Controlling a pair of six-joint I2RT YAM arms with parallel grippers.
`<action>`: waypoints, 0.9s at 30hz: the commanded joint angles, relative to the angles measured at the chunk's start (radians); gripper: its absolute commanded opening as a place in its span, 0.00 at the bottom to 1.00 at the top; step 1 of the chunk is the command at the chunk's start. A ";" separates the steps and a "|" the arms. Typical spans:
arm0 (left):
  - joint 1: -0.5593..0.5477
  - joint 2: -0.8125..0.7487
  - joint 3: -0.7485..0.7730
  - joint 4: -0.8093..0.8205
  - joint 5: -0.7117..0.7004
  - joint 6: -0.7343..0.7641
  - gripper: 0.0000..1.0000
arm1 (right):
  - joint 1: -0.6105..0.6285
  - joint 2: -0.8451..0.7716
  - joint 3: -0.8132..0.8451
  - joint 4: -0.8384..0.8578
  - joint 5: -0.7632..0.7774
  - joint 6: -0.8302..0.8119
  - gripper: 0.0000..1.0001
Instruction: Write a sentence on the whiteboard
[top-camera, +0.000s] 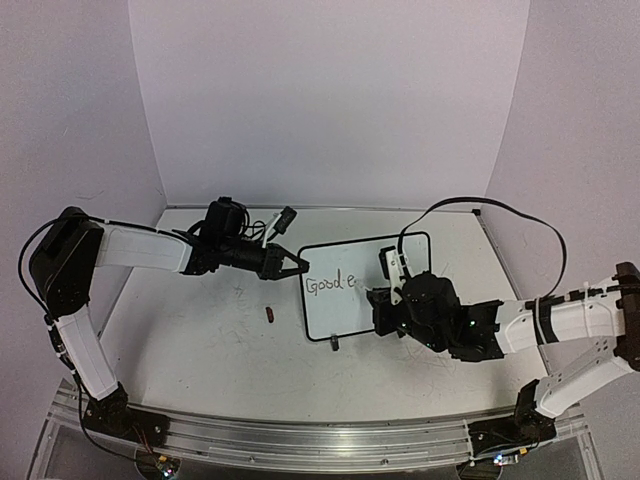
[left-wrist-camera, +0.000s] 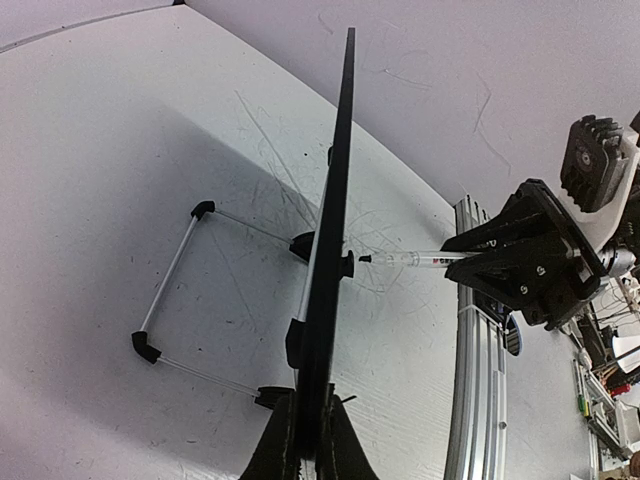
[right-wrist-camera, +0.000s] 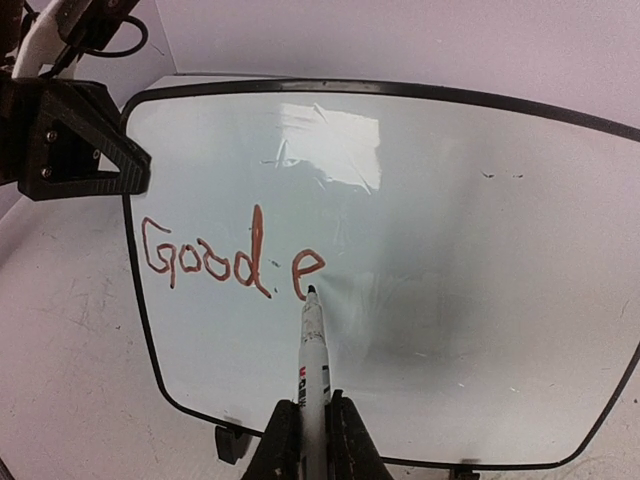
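The whiteboard (top-camera: 385, 262) stands tilted on its feet at mid table. On its left part is written "Good e" (top-camera: 331, 283) in reddish-brown ink, which also shows in the right wrist view (right-wrist-camera: 230, 260). My left gripper (top-camera: 298, 266) is shut on the board's left rim, seen edge-on in the left wrist view (left-wrist-camera: 310, 440). My right gripper (right-wrist-camera: 313, 412) is shut on a white marker (right-wrist-camera: 313, 350). The marker's dark tip is just off the board (right-wrist-camera: 470, 250) at the bottom of the "e". In the left wrist view the marker (left-wrist-camera: 410, 259) is just short of the board's face (left-wrist-camera: 338, 180).
A small dark red cap (top-camera: 271, 314) lies on the table left of the board's lower corner. A black stand foot (top-camera: 333, 343) sticks out below the board. The wire stand (left-wrist-camera: 170, 275) props the board from behind. Purple walls enclose the table.
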 joint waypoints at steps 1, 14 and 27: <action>-0.009 -0.002 0.001 -0.061 -0.061 0.026 0.00 | 0.000 0.004 0.035 0.006 0.032 -0.010 0.00; -0.009 0.001 0.003 -0.060 -0.058 0.025 0.00 | 0.000 0.019 0.054 -0.010 0.043 -0.042 0.00; -0.009 0.000 0.001 -0.060 -0.059 0.025 0.00 | -0.001 0.054 0.084 0.027 0.078 -0.042 0.00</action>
